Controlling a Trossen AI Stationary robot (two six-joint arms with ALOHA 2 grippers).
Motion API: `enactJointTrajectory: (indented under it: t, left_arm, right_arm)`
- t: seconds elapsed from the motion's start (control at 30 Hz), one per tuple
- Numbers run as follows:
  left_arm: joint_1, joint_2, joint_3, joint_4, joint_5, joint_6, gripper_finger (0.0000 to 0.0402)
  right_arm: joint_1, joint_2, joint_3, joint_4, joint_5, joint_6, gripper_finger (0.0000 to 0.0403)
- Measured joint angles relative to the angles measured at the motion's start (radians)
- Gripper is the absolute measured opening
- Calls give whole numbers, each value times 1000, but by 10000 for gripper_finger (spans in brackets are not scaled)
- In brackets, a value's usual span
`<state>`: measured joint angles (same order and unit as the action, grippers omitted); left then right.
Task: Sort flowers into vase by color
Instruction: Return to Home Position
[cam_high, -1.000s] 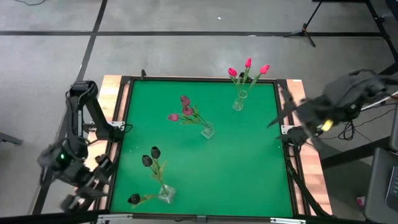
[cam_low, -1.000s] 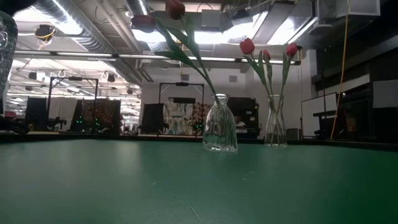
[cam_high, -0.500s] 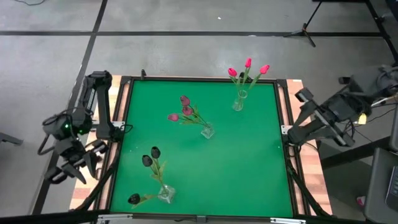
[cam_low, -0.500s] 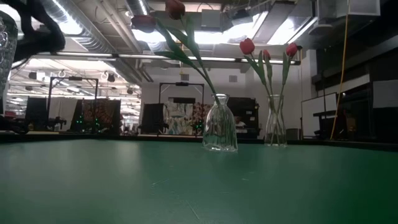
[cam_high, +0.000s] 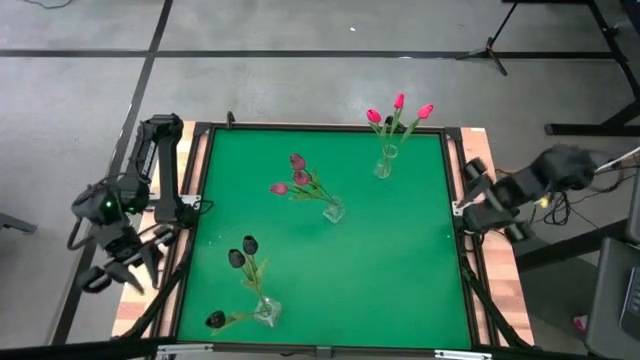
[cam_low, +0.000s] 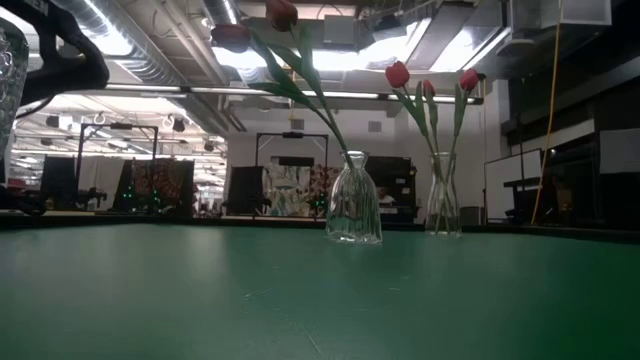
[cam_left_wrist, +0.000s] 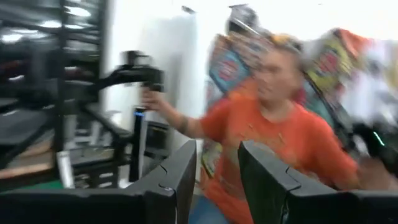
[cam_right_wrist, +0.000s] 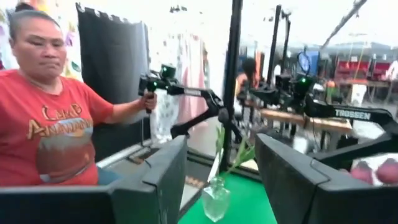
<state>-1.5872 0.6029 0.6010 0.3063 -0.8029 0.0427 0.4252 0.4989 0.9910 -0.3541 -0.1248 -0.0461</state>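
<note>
Three clear glass vases stand on the green table (cam_high: 400, 280). The far one (cam_high: 383, 166) holds the bright pink-red tulips (cam_high: 398, 110). The middle one (cam_high: 333, 210) holds the mauve-pink tulips (cam_high: 297, 176). The near one (cam_high: 266, 312) holds the near-black tulips (cam_high: 241, 252), and one black head (cam_high: 215, 320) droops low beside it. My left gripper (cam_high: 115, 272) (cam_left_wrist: 217, 186) is open, off the table's left edge. My right gripper (cam_high: 474, 194) (cam_right_wrist: 221, 180) is open, beside the right edge. Neither is near a flower.
In the low view two vases (cam_low: 354, 200) (cam_low: 441, 195) stand far back, with a third glass (cam_low: 8, 70) at the left border. Wooden table rims (cam_high: 190, 150) flank the mat. A person in an orange-red shirt (cam_right_wrist: 56, 137) holds hand-held controls beyond the table.
My left arm has pulled away from the table's near left corner toward the far side and now sits folded outside the left edge. My right arm has swung down and folded in beside the right edge. Vases and tulips have not moved.
</note>
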Motion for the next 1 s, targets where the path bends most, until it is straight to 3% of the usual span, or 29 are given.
enactJointTrajectory:
  t: [0.1, 0.23, 0.37, 0.5, 0.67, 0.8, 1.0]
  left_arm:
    - [-3, -4, -1, -54, 152, 1, 118]
    - [-3, -10, -48, 55, 301, -33, 118]
    - [-6, -10, -179, 254, 344, -33, 118]
    - [-6, -10, -378, 588, 389, 5, 118]
    - [-6, -9, -586, 946, 517, 53, 118]
    - [-27, -10, -575, 1060, 539, 65, 118]
    - [-29, -14, -531, 1261, 555, 94, 118]
  right_arm:
    - [0, -105, -207, 173, -3, 15, 189]
    - [0, -231, -448, 356, 20, 42, 189]
    - [0, -346, -620, 481, 20, 67, 189]
    - [0, -451, -736, 541, 24, 94, 189]
    - [0, -496, -790, 564, 27, 110, 189]
    - [0, -496, -765, 571, 53, 112, 189]
    - [0, -496, -576, 470, 20, 91, 189]
